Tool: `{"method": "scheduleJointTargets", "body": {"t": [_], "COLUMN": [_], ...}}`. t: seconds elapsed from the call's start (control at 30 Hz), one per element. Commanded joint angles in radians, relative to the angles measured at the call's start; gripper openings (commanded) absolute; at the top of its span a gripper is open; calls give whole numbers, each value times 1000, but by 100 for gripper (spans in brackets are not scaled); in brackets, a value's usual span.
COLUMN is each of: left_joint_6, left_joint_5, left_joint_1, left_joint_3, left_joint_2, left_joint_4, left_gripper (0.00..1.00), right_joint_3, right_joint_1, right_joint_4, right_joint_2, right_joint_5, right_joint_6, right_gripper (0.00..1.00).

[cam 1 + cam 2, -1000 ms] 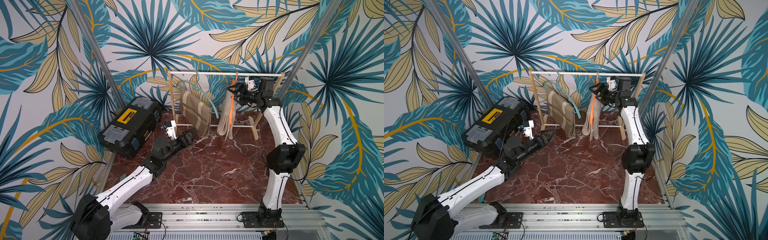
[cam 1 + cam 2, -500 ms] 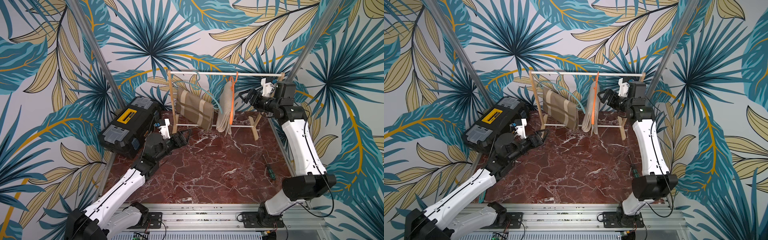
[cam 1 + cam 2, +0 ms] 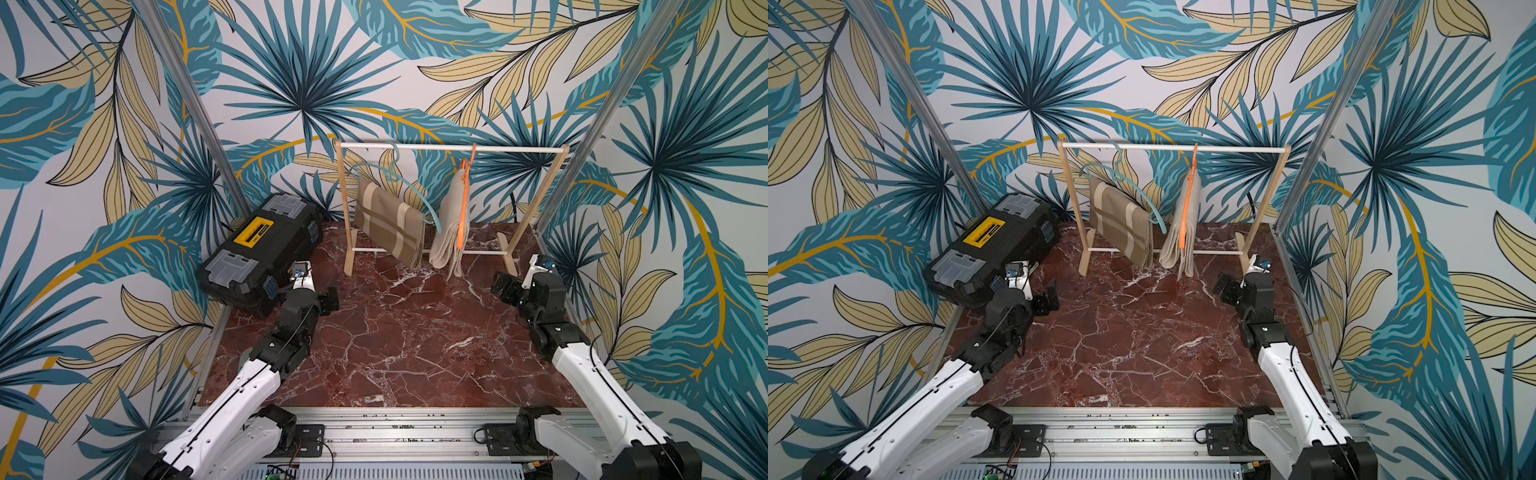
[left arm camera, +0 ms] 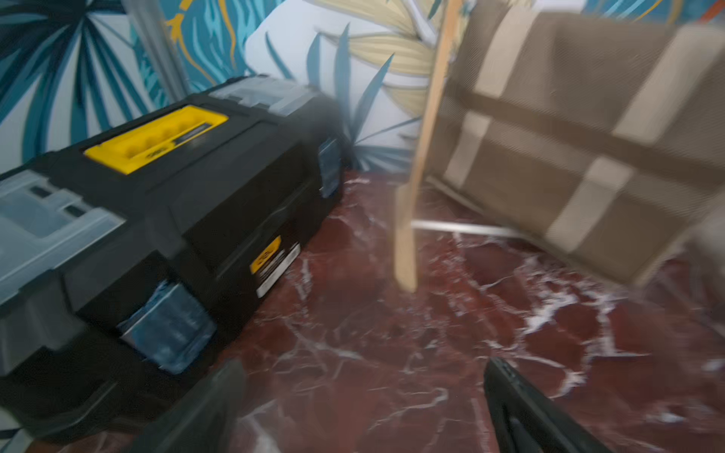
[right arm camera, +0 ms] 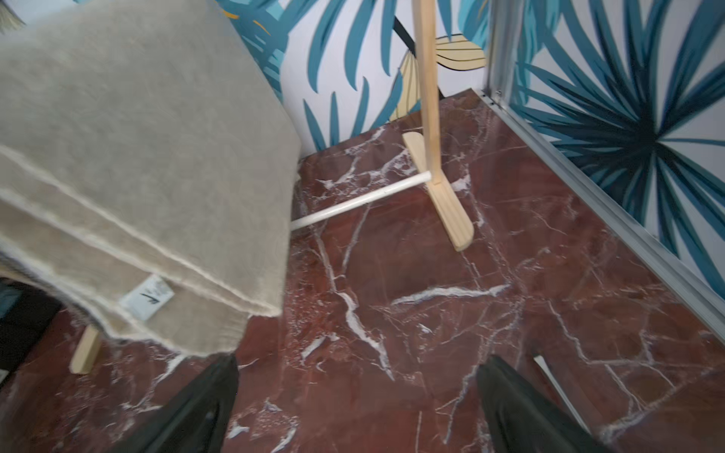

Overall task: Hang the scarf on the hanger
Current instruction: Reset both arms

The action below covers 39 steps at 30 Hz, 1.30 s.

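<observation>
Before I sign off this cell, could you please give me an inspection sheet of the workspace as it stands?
surface: red marble tabletop, nothing spilled seen.
job's things: beige scarf on orange hanger, striped scarf on teal hanger, both on the wooden rack.
clutter: black toolbox beside the left claw.
claws: left claw and right claw open, empty.
cables: thin black lead along the left arm.
surroundings: leaf-print walls.

Overhead stereo pair, plus two low wrist cameras.
Both top views look down from above the arm bases toward the back wall, sharing the marble surface and wooden rack. The left wrist view closely faces the toolbox and striped scarf; the right wrist view, the beige scarf.
</observation>
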Motion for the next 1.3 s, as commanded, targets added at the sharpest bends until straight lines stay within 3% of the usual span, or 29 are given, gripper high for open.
{"method": "scheduleJointTargets", "body": {"t": [0.0,0.1,0.27,0.43,0.53,0.63,0.9,1.1,1.23,1.27], "left_joint_6": [192,239,184,179,187,200,204,205,205,205], "left_joint_5": [-60,-36,97,160,207,213,218,218,217,218], "left_joint_1": [75,149,258,306,306,306,303,304,304,303], "left_joint_3": [-113,-175,-175,-181,-179,-220,-217,-216,-215,-215], "left_joint_2": [63,154,371,556,570,642,641,641,641,641], "left_joint_4": [270,489,756,938,903,1080,1078,1077,1077,1077], "left_gripper": [100,100,100,100,100,100,100,100,100,100], "right_joint_3": [-21,-57,-148,-224,-326,-410,-395,-400,-479,-464], "right_joint_1": [2,0,-12,-45,-62,-79,-98,-119,-139,-140], "right_joint_4": [160,218,410,581,799,1018,1269,1270,1466,1398], "right_joint_2": [32,77,127,191,234,296,484,483,526,509], "right_joint_5": [132,185,252,268,254,269,142,95,-11,-17], "right_joint_6": [13,-21,-112,-203,-250,-267,-398,-384,-405,-399], "right_gripper": [99,99,99,99,99,99,99,99,99,99]}}
